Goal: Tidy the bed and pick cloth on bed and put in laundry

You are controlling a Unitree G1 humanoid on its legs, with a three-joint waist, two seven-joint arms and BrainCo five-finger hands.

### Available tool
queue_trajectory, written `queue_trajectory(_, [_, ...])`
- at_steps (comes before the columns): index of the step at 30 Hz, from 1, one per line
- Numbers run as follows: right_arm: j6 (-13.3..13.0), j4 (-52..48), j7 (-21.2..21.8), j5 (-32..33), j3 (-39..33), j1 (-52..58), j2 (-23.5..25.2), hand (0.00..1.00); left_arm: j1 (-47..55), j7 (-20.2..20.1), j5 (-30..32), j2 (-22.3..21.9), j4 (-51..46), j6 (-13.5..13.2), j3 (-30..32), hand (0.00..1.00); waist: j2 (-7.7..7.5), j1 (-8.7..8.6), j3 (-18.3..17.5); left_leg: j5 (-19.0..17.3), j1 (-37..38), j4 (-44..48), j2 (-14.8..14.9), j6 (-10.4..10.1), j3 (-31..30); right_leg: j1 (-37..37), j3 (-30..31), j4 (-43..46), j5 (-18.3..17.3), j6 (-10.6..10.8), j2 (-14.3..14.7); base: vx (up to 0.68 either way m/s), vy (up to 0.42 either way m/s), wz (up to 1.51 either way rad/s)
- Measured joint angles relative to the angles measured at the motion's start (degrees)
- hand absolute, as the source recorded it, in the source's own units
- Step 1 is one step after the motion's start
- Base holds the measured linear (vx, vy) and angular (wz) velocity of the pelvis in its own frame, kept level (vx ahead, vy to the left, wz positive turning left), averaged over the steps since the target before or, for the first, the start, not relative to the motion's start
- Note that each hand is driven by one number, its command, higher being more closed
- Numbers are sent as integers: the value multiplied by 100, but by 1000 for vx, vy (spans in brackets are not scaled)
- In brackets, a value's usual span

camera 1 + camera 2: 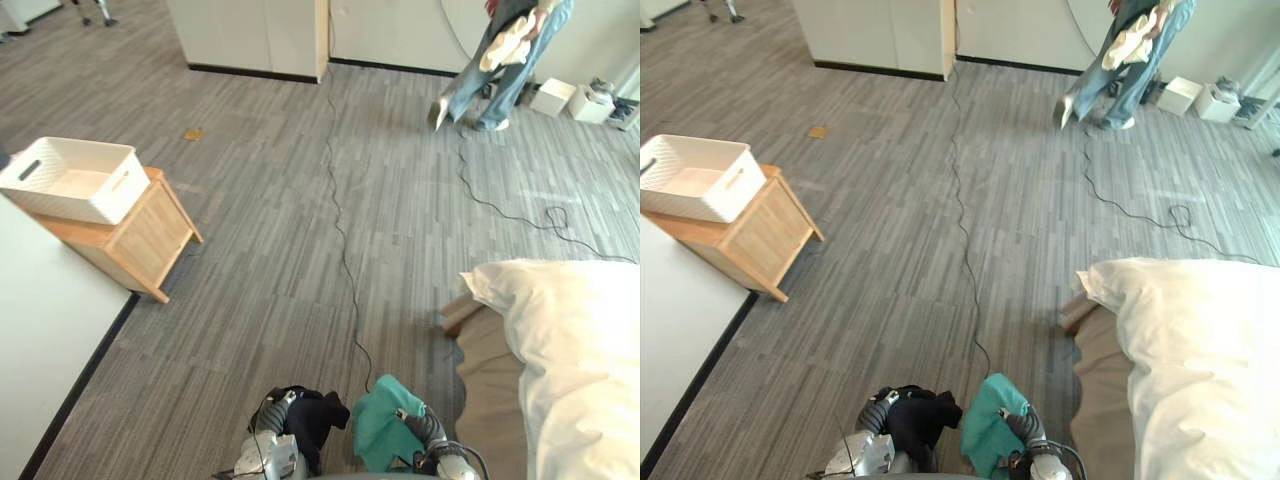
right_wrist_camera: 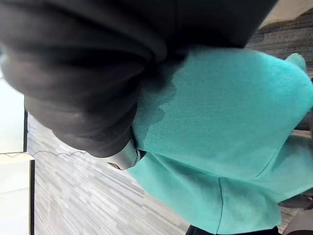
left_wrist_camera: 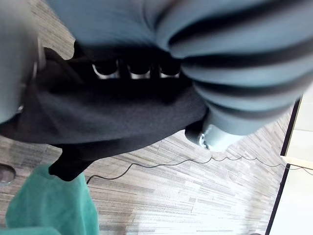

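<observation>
Left eye view shows basket (image 1: 62,203) on wooden stand (image 1: 150,240), far from bed (image 1: 585,350).

We see a black crumpled cloth (image 1: 312,418), a teal knit cloth (image 1: 378,428), a white slotted plastic basket (image 1: 75,178) on a pale wooden side table (image 1: 150,238), grey streaked plank floor (image 1: 280,200), white puffy duvet (image 1: 580,350) over tan bed sheet (image 1: 492,385), a person's blue jeans (image 1: 518,75).

Mock bedroom in a lab hall: white-duveted bed (image 1: 570,360) just right of the right hand (image 1: 418,428), grey office flooring (image 1: 280,240), partition walls (image 1: 250,35) far ahead.
</observation>
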Motion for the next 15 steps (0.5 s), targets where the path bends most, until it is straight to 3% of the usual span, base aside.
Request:
queue_trajectory(2, [12,-15,-52,-41,-53,4,-59,100,-18,11,1,-5,-131,-2,-67,100,23,13,14,95,-173,-852,-122,27,20,51,71,0,-109,127,-160,324,54,-25])
queue_trajectory(4, [24,-80,-55,-78,-42,20,-66,100,-12,17,7,-5,-259,0,-65,100,4,57,29,789,-228,-1403,-276,223,96,125,113,-12,-279,259,-372,396,72,-23])
queue_trajectory(5, [26,-161,-76,-95,-35,86,-88,100,-22,39,9,-59,-355,3,-62,100,13,107,-8,875,-127,-1510,-412,509,228,119,80,-14,-322,324,-476,369,42,-4])
queue_trajectory(7, [46,-550,-97,-127,80,90,41,100,-56,160,6,5,-941,7,62,100,-116,168,73,733,-187,-1165,-465,652,326,166,-75,32,-124,512,-646,472,50,10])
queue_trajectory(9, [31,-899,-96,-233,191,150,138,100,75,261,2,77,-1405,-4,188,100,-181,230,114,571,-215,-517,-393,633,418,340,-56,359,183,566,-603,413,46,-2])
queue_trajectory(10, [1,-1016,-96,-278,202,212,139,100,124,265,5,83,-1514,-31,197,100,-181,274,86,544,-121,-574,-404,620,419,300,-56,675,164,594,-585,352,54,-18])
queue_trajectory(11, [-69,-1143,-95,-319,215,314,109,100,225,269,6,10,-1617,-67,172,100,-117,301,23,425,165,-903,-389,666,378,138,-80,1257,118,665,-522,376,89,-9])
queue_trajectory(12, [-117,-1218,-98,-321,225,395,84,100,278,280,5,14,-1645,-156,144,100,-60,280,-189,-45,689,-1483,-469,624,266,-409,-36,2750,-71,1048,-622,438,85,6])
queue_trajectory(13, [-98,-1189,-101,-321,220,352,135,100,222,290,5,66,-1621,-157,126,100,-201,254,-168,-67,824,-1608,-597,655,253,-659,10,3381,-24,1181,-753,641,47,35])
queue_trajectory(14, [-90,-1210,-86,-331,256,326,124,100,178,374,4,92,-1598,-132,116,100,-375,200,-106,-127,1189,-1832,-765,714,102,-1229,-60,4763,444,1480,-988,467,-21,44])
queue_trajectory(15, [-89,-1211,-57,-336,267,328,124,100,178,397,5,104,-1596,-119,110,100,-367,115,-100,-160,1323,-1914,-766,714,-9,-1430,-181,5262,364,1328,-1049,573,-79,71])
